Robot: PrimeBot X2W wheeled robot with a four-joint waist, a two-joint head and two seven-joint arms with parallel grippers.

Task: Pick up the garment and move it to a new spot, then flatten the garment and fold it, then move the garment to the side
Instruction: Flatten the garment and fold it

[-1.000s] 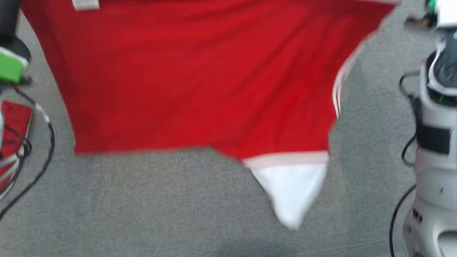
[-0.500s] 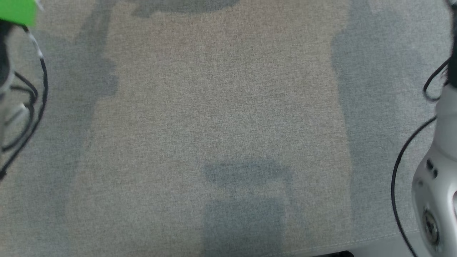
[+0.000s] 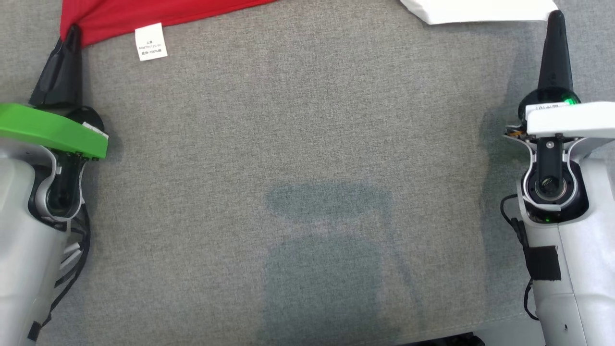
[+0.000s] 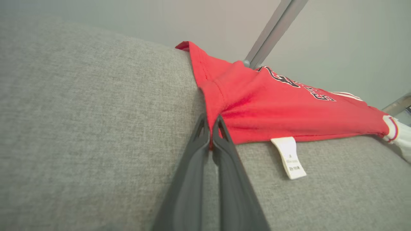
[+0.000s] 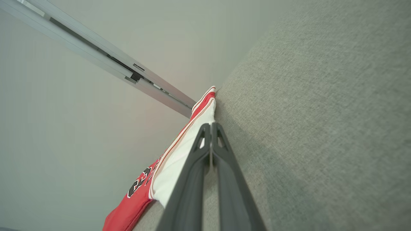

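Observation:
A red garment (image 3: 144, 12) with a white panel (image 3: 480, 9) lies along the far edge of the grey cloth surface (image 3: 307, 120). Its white label (image 3: 151, 42) rests on the cloth. My left gripper (image 3: 73, 31) is shut on the garment's red corner; the left wrist view shows the fingertips (image 4: 210, 123) pinching the hem of the garment (image 4: 273, 109) beside the label (image 4: 289, 157). My right gripper (image 3: 555, 17) is shut at the corner of the white panel, and in the right wrist view the gripper (image 5: 211, 126) presses against the white fabric (image 5: 183, 154). Most of the garment lies beyond the head view's top.
The grey padded surface fills the space between my two arms, and its front edge (image 3: 480, 329) runs along the bottom right. Metal frame bars (image 4: 276, 29) (image 5: 112, 61) stand past the far edge against a pale wall.
The head camera has barely shifted. A second ago the garment hung spread and blurred across the view; now it lies stretched at the far edge with both grippers low on the surface.

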